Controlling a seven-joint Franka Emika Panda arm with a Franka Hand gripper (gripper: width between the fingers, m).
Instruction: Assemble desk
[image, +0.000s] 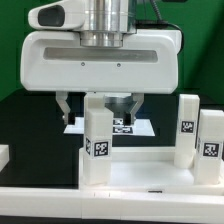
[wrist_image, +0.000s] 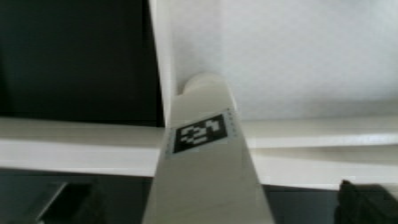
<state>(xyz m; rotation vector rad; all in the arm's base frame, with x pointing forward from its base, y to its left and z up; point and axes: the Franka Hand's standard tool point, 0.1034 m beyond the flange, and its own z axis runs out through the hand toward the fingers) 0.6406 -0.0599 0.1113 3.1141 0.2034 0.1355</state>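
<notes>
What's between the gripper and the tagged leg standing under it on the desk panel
Nothing visible. The open gripper hangs right above the upright leg on the desk panel, its fingers either side of the leg's top, clear gap between.

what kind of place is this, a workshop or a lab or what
Most likely a robotics lab test bench. A robot gripper hangs over a black table, white desk legs carry printed square tags, and a marker board lies flat behind them.

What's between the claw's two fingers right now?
A white leg with a tag stands upright between the open claw's fingers, not gripped. The exterior view shows it; the wrist view looks down along the leg.
</notes>
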